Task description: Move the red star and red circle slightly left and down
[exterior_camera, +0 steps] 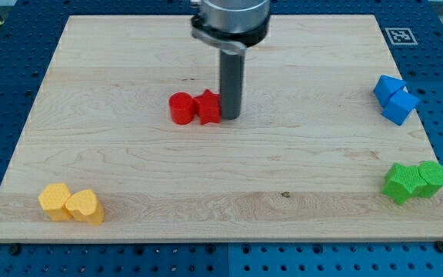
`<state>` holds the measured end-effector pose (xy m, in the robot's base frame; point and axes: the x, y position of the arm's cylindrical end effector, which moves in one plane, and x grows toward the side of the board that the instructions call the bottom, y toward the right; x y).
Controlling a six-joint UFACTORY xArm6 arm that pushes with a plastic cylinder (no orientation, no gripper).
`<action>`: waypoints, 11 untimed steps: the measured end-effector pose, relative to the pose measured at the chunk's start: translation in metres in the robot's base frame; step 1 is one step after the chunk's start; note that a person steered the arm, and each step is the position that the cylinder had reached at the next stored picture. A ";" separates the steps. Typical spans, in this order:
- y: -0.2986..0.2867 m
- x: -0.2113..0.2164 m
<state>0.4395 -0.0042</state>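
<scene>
The bench (129,177) is a big, light wooden board that fills most of the view, with a blue holed table around it. A small black-and-white marker (401,35) sits at its top right corner. The arm (230,19) comes down from the view's top as a grey round part with a dark rod under it. There is no hand on this arm, so there is nothing wide or narrow to tell about. My tip (230,117) touches the bench right beside the red star (208,108), on the star's right side. The red circle (181,108) sits touching the star's left side. Two blue blocks (394,98) huddle at the right edge. Two green blocks (414,181) sit below them. Two yellow blocks (71,204) sit at the bottom left corner.
</scene>
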 end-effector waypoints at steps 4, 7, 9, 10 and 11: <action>0.005 -0.050; -0.053 0.032; -0.086 0.054; -0.074 0.035; -0.068 0.011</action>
